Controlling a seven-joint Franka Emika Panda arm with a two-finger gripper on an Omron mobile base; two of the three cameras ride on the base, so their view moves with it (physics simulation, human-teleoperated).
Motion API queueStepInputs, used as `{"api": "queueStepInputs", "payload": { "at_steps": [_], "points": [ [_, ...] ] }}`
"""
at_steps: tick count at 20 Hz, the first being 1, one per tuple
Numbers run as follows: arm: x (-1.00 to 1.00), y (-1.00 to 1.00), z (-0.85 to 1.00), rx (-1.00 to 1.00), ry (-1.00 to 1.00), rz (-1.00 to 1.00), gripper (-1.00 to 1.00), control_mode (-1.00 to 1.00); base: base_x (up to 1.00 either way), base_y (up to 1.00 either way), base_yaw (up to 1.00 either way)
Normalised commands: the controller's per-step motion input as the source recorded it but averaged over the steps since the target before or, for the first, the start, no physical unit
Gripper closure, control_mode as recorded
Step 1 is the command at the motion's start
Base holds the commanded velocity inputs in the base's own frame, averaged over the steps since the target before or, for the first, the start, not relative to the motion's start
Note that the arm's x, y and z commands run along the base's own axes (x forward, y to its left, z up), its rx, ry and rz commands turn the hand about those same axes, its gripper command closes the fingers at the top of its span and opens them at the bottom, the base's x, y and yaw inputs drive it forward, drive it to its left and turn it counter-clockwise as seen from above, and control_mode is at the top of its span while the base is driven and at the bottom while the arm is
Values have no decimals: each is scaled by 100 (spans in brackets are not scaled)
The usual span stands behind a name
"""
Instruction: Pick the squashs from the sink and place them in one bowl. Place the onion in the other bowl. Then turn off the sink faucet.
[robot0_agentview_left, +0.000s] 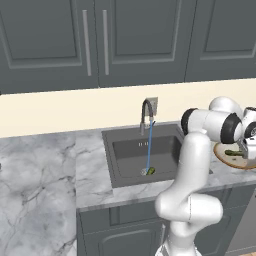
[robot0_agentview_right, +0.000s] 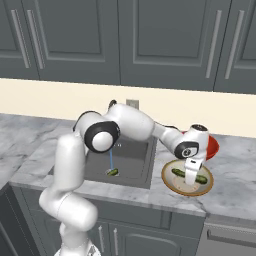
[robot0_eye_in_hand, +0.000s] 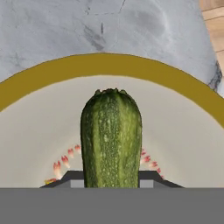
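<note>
gripper (robot0_agentview_right: 191, 181) clenched on squash (robot0_eye_in_hand: 111, 138) | squash held between jaws, long axis across fingers | beige bowl (robot0_eye_in_hand: 183, 131) directly beneath, release judged next | second squash (robot0_agentview_right: 113, 172) left in sink (robot0_agentview_right: 142, 167)

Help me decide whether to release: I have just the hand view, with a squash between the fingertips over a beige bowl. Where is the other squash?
Observer: The other squash lies in the sink, where the water lands.
Operator: So the water is on?
Observer: Yes, a thin blue stream falls from the faucet.
Operator: And the red bowl?
Observer: The red bowl sits on the counter just behind the beige bowl, partly hidden by the wrist.
</note>
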Motion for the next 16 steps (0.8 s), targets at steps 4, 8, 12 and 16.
{"api": "queueStepInputs", "payload": {
  "at_steps": [4, 8, 12, 16],
  "points": [
    [0, 0, -14, 1, 0, 0, 100, -100, 0, 0, 0],
    [0, 0, -10, 0, 0, 0, 100, -100, 0, 0, 0],
    [-1, 0, -3, 0, 0, 0, -100, -100, 0, 0, 0],
    [-23, 0, 2, 0, -6, 0, -100, -100, 0, 0, 0]
  ]
}}
